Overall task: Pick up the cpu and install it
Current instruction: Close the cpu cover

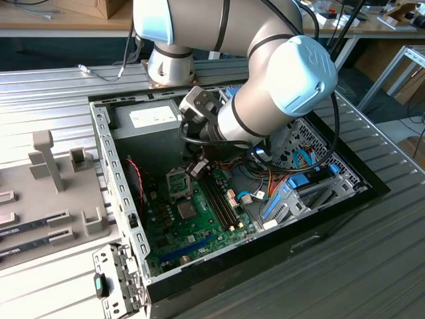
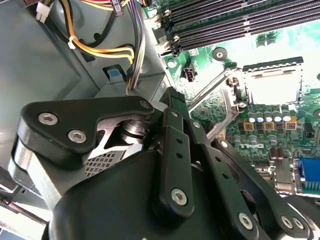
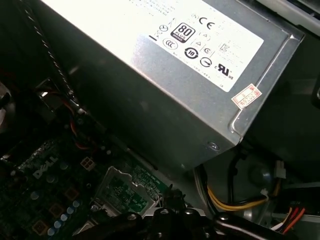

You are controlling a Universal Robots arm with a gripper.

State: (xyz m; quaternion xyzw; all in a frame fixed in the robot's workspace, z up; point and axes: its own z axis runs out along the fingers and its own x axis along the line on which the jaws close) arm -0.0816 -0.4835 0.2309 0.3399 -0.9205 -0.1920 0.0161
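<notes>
We had the one gripper (image 1: 197,167) down inside the case, middle of the exterior view, jaws pinched together on nothing we could see. The one cpu (image 2: 274,86) looked like that pale square in the single socket (image 1: 178,183), just beside the gripper. One power supply (image 1: 147,118) sat higher up in the frame.

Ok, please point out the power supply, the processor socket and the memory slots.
power supply (image 3: 150,95): first wrist view, grey side wall.
processor socket (image 2: 272,85): second wrist view, bright middle.
memory slots (image 2: 230,24): second wrist view, the black slots.
</notes>
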